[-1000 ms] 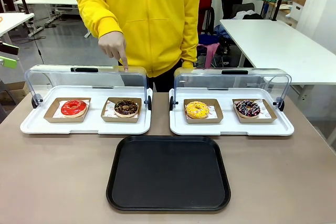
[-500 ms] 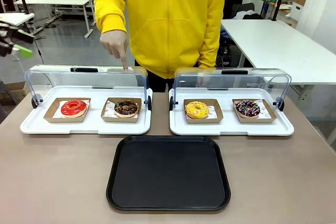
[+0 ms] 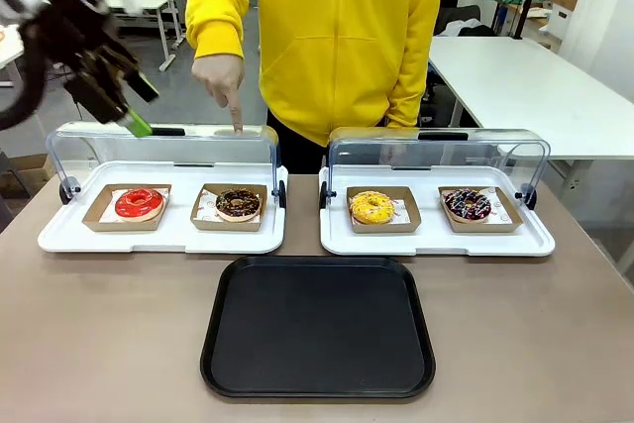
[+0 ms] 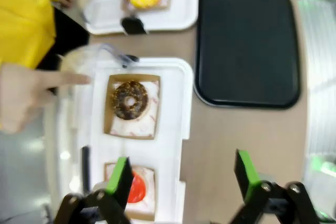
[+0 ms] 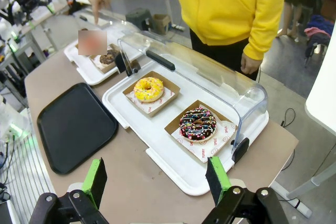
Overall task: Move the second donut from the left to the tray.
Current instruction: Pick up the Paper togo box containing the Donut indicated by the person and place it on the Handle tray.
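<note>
While a second ago your left gripper (image 3: 124,106) was barely a sliver at the left edge, you now have it swung in high over the far left end of the white display tray (image 3: 59,237), with its jaws wide apart and holding nothing. The person's hand (image 3: 220,78) keeps pointing down at the clear lid (image 3: 163,146), right above the target. I judge this to be the start of the reach, with no grasp begun.

The second donut from the left (image 3: 238,203) has not moved. It lies flat in its square cardboard tray (image 3: 206,219), hole upward, just right of the red-glazed donut (image 3: 139,203). As a ring it has no long axis, so any approach angle suits you. The black tray (image 3: 317,329) waits near you, and its longer side probably runs left to right, though the angle makes that hard to judge. Your right gripper (image 5: 157,177) is also spread open and empty.
</note>
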You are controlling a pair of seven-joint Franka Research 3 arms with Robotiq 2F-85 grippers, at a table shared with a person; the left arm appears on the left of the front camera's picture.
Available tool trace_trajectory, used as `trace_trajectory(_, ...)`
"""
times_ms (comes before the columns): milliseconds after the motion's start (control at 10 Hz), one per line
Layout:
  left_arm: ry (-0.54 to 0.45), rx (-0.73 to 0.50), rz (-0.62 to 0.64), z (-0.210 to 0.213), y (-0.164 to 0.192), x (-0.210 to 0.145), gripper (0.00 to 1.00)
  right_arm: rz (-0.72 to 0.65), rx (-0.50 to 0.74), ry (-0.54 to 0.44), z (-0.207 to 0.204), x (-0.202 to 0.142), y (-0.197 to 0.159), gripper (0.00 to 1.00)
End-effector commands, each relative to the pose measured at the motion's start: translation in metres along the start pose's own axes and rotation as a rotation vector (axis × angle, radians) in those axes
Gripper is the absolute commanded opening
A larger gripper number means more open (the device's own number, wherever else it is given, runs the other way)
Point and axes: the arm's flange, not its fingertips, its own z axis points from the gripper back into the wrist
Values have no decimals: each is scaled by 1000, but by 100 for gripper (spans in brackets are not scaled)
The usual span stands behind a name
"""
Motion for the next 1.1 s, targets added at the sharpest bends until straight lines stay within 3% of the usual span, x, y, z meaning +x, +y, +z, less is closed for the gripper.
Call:
trace_trajectory(0, 128, -47, -27, -26, 13, 10, 100, 24, 5, -31, 0, 3, -2, 100)
trace_trajectory(500, 187, -70, -117, -133, 20, -4, 100, 24, 5, -31, 0, 3, -2, 100)
trace_trajectory(900, 222, -33, -167, -179, 32, -13, 100, 24, 5, -31, 0, 3, -2, 100)
trace_trajectory(1000, 230, 4, -123, -178, 36, -18, 100, 24, 5, -31, 0, 3, -2, 100)
